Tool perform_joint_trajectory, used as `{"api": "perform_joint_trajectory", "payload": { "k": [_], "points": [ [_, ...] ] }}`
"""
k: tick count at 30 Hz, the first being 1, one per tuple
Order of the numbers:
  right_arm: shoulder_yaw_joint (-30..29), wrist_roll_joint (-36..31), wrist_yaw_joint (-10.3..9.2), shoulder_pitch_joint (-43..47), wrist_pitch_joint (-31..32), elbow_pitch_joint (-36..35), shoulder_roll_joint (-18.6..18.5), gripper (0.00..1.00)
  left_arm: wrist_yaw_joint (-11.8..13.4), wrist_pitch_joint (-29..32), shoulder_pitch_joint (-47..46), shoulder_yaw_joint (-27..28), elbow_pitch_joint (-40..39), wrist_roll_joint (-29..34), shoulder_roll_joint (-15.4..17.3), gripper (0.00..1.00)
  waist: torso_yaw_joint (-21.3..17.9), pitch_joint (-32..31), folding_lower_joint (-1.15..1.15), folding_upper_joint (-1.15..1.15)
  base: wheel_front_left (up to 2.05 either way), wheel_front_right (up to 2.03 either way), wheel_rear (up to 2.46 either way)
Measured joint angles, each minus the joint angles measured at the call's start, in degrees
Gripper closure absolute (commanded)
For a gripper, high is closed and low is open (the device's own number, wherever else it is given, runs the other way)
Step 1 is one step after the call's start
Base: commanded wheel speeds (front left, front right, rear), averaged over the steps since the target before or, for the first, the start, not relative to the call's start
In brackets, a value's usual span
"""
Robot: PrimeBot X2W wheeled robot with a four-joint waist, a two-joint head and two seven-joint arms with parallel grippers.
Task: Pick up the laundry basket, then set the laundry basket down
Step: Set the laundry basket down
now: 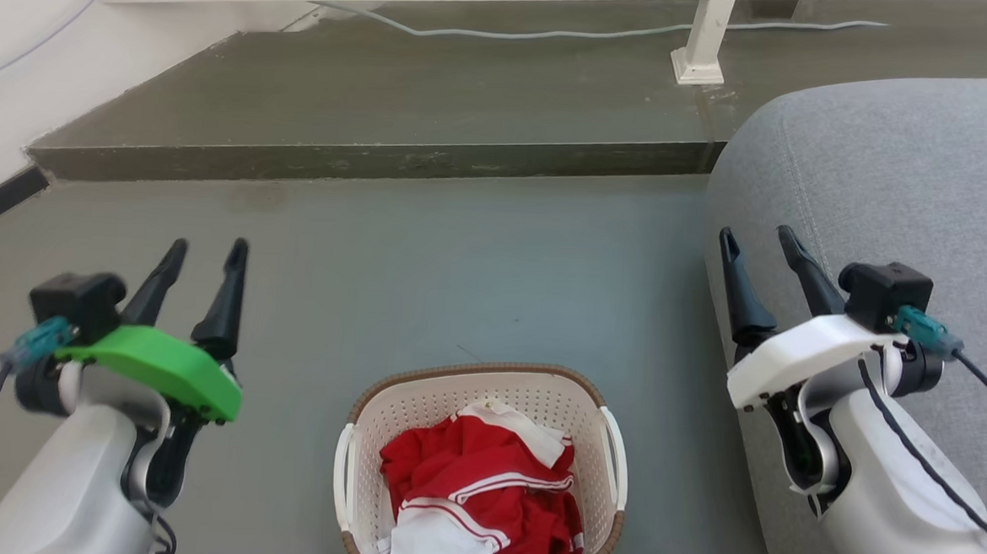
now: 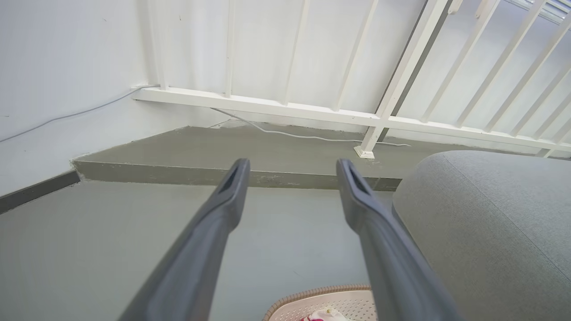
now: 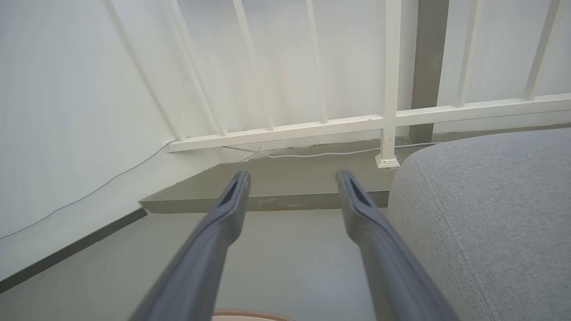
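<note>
Laundry basket (image 1: 453, 401) sits between left claw (image 1: 209, 248) and right claw (image 1: 757, 235) (both spread).

Head looks down at laundry basket (image 1: 453, 400) — wrists, seemingly low, share railing (image 2: 285, 108).

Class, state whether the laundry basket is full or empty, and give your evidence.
Partly full. The laundry basket holds crumpled red and white clothes, with its perforated far wall bare above them.
</note>
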Motion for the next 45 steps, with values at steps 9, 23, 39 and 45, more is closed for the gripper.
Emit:
{"api": "perform_joint_trajectory", "payload": {
  "k": [9, 23, 39, 45],
  "points": [
    [-4.49, -3.54, -0.57, 5.43, 0.0, -5.55, 1.21, 0.0, 2.81, 0.0, 7.22, 8.76, -8.64, 6.77, -1.8, 0.0, -0.15, -0.41, 0.0, 0.0, 0.0, 0.0, 0.0],
    [-7.86, -7.75, -1.05, 10.51, 0.0, -9.66, 2.34, 0.0, 2.8, 0.0, 15.49, 12.81, -15.52, 15.53, -5.27, 0.0, -0.07, -0.14, 0.0, 0.0, 0.0, 0.0, 0.0],
    [-10.16, -10.81, 0.3, 13.28, 0.0, -10.84, 3.98, 0.0, 0.7, 0.0, 19.47, 16.57, -18.05, 19.51, -8.9, 0.0, 0.2, -0.41, 0.0, 0.0, 0.0, 0.0, 0.0],
    [-10.73, -11.47, 0.94, 13.77, 0.0, -10.87, 4.6, 0.0, 0.16, 0.0, 20.44, 17.71, -18.24, 20.3, -9.62, 0.0, 0.07, -0.59, 0.0, 0.0, 0.0, 0.0, 0.0]
  ]
}}
